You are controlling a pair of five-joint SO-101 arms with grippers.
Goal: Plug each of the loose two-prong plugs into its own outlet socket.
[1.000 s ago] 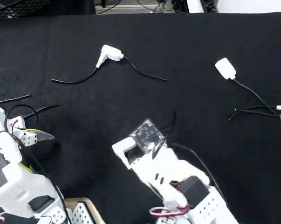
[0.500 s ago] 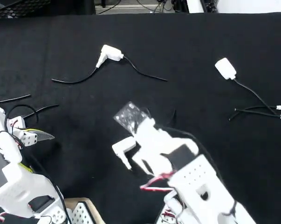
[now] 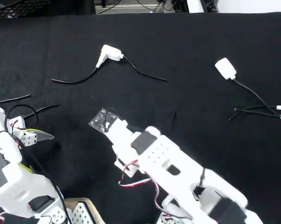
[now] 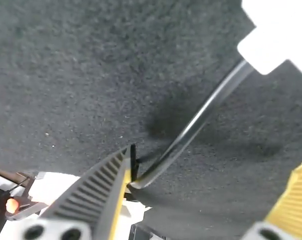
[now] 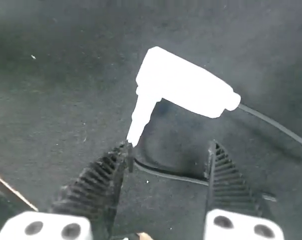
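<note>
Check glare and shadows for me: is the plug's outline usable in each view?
Right wrist view: the plug is blown out to flat white, with a soft shadow under it. Left wrist view: the cable throws a broad shadow. High view: the cloth is evenly lit.

Table (image 3: 187,42) covered in black. On it: angled plug (image 3: 110,53) with black cord (image 3: 79,80); oval plug (image 3: 225,68) lies well apart.

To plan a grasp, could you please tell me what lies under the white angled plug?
The white angled plug lies on the black table cover, its black cable curving away beside it. Its underside is hidden, so no prongs can be seen.
</note>
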